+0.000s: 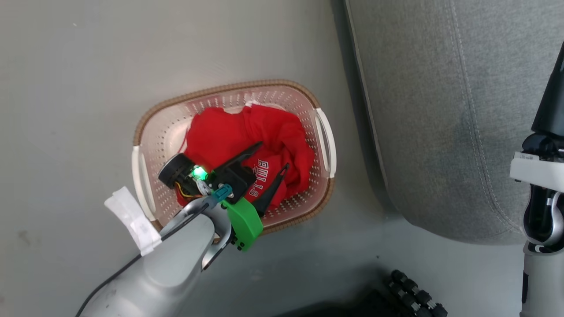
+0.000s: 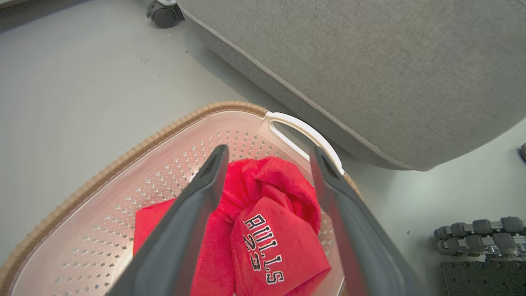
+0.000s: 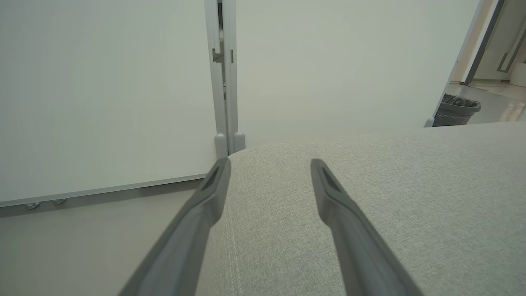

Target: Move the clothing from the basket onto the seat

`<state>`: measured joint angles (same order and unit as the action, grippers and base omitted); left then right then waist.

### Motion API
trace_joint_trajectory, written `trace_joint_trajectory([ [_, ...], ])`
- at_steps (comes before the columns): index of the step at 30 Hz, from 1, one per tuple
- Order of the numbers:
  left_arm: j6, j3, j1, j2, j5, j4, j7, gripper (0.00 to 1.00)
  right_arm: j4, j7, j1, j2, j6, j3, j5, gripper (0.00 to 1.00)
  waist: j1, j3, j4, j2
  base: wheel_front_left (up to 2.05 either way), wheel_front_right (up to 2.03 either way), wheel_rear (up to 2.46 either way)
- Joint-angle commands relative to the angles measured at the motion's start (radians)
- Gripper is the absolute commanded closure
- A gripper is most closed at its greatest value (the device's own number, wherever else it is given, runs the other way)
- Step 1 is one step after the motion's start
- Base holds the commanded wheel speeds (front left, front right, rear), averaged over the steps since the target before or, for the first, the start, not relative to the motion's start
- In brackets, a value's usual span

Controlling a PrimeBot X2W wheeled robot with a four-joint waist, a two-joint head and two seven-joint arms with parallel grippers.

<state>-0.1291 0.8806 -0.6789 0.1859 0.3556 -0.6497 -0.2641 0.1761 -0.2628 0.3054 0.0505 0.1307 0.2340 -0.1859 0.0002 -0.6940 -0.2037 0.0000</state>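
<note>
Grey floor point(image 1: 66, 88) carries the basket point(image 1: 229, 86) beside the seat point(image 1: 440, 110), the clothing point(image 1: 220, 132) heaped inside. Left wrist: my left end effector point(image 2: 268, 150), spread wide, hangs over the clothing. Right wrist: my right end effector point(image 3: 269, 161), held apart, hovers over the seat.

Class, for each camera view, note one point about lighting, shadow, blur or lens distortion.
Head view: even light, shadow on the floor along the seat, green lamp glaring by the left claw. Left wrist view: wide-angle stretch, clothing lettering sharp. Right wrist view: pale wall looks flat, seat weave crisp.
</note>
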Motion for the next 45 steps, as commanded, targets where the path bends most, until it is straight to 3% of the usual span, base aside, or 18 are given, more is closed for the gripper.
trace_joint_trajectory([
  [1, -0.002, 0.032, -0.044, 0.010, 0.028, -0.032, -0.001, 0.00, 0.006, -0.003, 0.022, 0.000, 0.000, 0.000, -0.008, 0.00, -0.0002, -0.104, -0.055, 0.0000, 0.00, 0.00, 0.00],
  [6, -0.002, 0.161, -0.149, 0.006, 0.104, -0.150, -0.001, 0.00, 0.003, -0.003, 0.034, 0.000, 0.000, -0.011, -0.021, 0.00, -0.0002, -0.151, -0.067, 0.0000, 0.00, 0.00, 0.00],
  [20, -0.002, 0.307, -0.259, -0.052, 0.269, -0.365, 0.014, 0.00, 0.014, -0.003, 0.042, 0.000, 0.000, -0.020, -0.019, 0.00, -0.0002, -0.202, -0.074, 0.0000, 0.00, 0.00, 0.00],
  [31, -0.002, 0.359, -0.301, -0.098, 0.292, -0.496, 0.029, 0.00, 0.015, -0.003, 0.039, 0.000, 0.000, -0.033, -0.021, 0.00, -0.0002, -0.211, -0.062, 0.0000, 0.00, 0.00, 0.00],
  [32, -0.002, 0.365, -0.296, -0.101, 0.298, -0.497, 0.038, 0.77, 0.015, -0.003, 0.038, 0.000, 0.000, -0.032, -0.020, 0.00, -0.0002, -0.210, -0.061, 0.0000, 0.00, 0.00, 0.00],
  [33, -0.002, 0.367, -0.296, -0.100, 0.301, -0.499, 0.034, 1.00, 0.016, -0.003, 0.038, 0.000, 0.000, -0.031, -0.018, 0.00, -0.0002, -0.209, -0.059, 0.0000, 0.00, 0.00, 0.00],
  [42, -0.002, 0.373, -0.240, -0.102, 0.374, -0.403, -0.002, 1.00, 0.010, -0.003, 0.001, 0.000, 0.000, -0.030, 0.016, 0.00, -0.0002, -0.095, -0.015, 0.0000, 0.00, 0.00, 0.00],
  [45, -0.002, 0.320, -0.215, -0.081, 0.377, -0.321, -0.002, 1.00, 0.007, -0.003, -0.020, 0.000, 0.000, -0.033, 0.029, 0.00, -0.0002, -0.027, 0.005, 0.0000, 0.00, 0.00, 0.00],
])
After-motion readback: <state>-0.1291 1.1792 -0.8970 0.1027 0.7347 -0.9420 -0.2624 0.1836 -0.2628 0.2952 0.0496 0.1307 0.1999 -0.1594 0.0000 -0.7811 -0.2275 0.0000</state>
